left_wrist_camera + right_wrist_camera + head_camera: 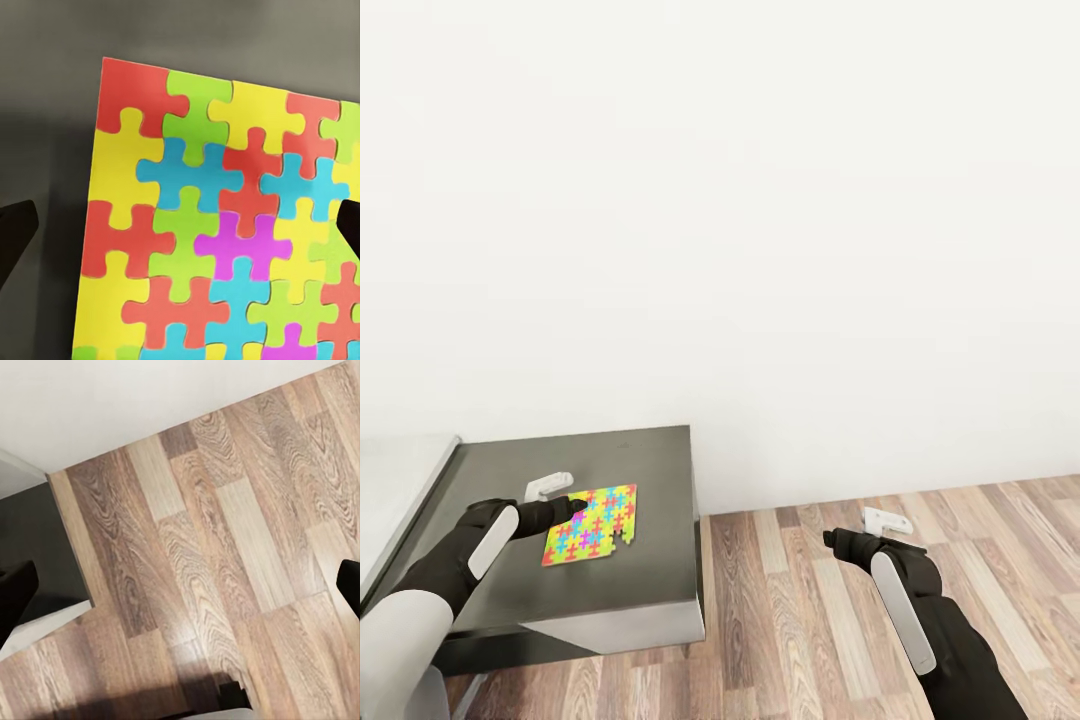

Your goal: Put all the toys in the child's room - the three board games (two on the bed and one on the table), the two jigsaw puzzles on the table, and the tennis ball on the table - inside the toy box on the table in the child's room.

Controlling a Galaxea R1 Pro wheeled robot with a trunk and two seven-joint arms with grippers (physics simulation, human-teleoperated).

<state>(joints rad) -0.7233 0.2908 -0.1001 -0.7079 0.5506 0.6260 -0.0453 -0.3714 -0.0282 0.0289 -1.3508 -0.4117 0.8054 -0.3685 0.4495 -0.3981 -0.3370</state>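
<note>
Pale grey table section [395,490]: at the far left of the head view, butting against the dark section; its surface is bare where visible.
Left arm: comes in from the lower left over the table; white forearm shell, black wrist.
Left gripper [572,507]: over the far-left corner of the puzzle. In the left wrist view the two dark fingertips [15,240] sit at opposite edges, spread wide, with the puzzle face between them. Jaws wide open, nothing held. Whether a fingertip touches the puzzle, I cannot tell.
Jigsaw puzzle [591,524]: lies flat on the dark top, toward the right half, slightly skewed to the table edges. Thin square of interlocking pieces; the close view [217,225] shows red, yellow, green, blue and magenta. Notch in its right edge near the front corner.
Dark grey table top [650,470]: angular slab, right edge ending beside the floor; light grey side panel [630,625] below the front edge.
Wall [760,200]: plain white, taking up the upper part of the head view.
Wood-plank floor [780,620]: brown-grey, right of the table.
Right gripper [838,541]: over the floor, well apart from the table. The right wrist view shows its fingertips [16,596] far apart with planks [225,555] and a dark table corner [30,540] below. Jaws wide open, empty.
</note>
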